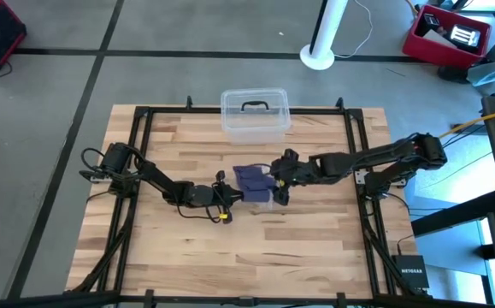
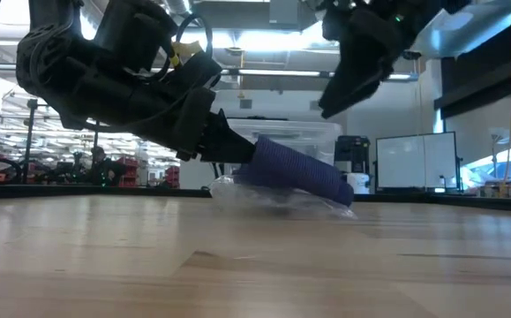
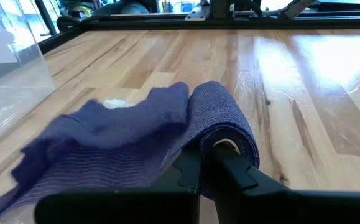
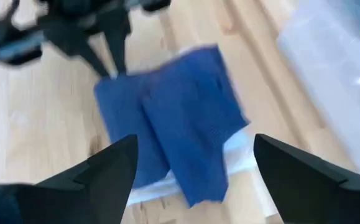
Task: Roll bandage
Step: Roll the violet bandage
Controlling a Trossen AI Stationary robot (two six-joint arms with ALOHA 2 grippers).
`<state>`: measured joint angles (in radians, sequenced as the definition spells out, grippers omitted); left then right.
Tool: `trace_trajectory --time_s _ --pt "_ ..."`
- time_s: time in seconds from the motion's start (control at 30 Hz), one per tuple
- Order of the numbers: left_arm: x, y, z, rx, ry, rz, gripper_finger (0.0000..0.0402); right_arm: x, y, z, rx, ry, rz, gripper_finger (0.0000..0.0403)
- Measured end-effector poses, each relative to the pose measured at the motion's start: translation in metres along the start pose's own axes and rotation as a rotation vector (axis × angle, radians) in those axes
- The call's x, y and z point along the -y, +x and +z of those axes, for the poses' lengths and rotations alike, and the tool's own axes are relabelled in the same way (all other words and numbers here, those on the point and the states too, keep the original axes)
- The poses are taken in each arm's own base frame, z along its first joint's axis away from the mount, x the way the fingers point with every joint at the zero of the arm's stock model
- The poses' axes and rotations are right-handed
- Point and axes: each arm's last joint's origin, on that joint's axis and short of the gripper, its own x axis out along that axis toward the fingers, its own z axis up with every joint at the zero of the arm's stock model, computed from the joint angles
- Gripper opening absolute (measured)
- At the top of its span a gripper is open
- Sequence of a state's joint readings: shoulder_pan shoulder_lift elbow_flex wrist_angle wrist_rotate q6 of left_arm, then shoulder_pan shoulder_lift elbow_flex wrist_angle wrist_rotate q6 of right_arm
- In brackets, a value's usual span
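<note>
The bandage (image 1: 250,180) is dark blue-purple cloth, partly wound into a roll (image 3: 224,118). A loose, crumpled length (image 3: 114,137) spreads beside the roll. It lies at the table's middle on a clear plastic bag (image 2: 281,200). My left gripper (image 1: 228,193) reaches in from the table's left and is shut on the roll's end. My right gripper (image 4: 195,168) hangs open above the bandage's right side and touches nothing. In the low view it is the dark hand (image 2: 350,81) up high. My left gripper has its shut fingers (image 3: 206,167) on the roll's near end, at the pale core (image 3: 227,145); whether one finger goes inside the core, I cannot tell. The fingers come nearly level from the table's left, along the roll's axis. The held end (image 2: 248,152) is raised, and the roll slopes down onto the bag.
A clear plastic box (image 1: 255,112) with a black handle stands at the table's far edge, behind the bandage. The black frame rails (image 1: 144,154) run along the table's left and right sides. Bare wood lies toward the near edge.
</note>
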<state>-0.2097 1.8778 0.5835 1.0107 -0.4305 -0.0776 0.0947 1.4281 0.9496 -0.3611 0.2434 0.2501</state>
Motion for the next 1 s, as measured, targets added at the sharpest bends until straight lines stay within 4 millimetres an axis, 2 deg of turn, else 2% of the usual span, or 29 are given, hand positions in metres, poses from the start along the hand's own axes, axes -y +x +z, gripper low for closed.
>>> trace_trajectory --time_s 0.2,0.4,0.57,0.73,1.0 --pt "0.0 0.0 0.002 0.017 -0.007 -0.002 0.0011 -0.003 0.011 -0.015 0.03 -0.021 0.081 0.0321" --pt "0.002 -0.001 0.002 0.017 -0.006 -0.007 0.0011 -0.02 0.013 -0.033 0.005 -0.081 0.26 0.0321" --pt "0.002 -0.001 0.002 0.016 -0.003 -0.008 0.0011 -0.031 0.014 -0.043 0.077 -0.098 0.267 0.0321" --pt "0.003 -0.001 0.002 0.025 -0.007 -0.011 0.0011 -0.036 0.023 -0.046 0.084 -0.004 0.253 0.0321" --pt "0.008 -0.003 0.002 0.024 0.002 -0.027 0.0011 -0.041 0.043 -0.053 0.057 -0.074 0.255 0.0321"
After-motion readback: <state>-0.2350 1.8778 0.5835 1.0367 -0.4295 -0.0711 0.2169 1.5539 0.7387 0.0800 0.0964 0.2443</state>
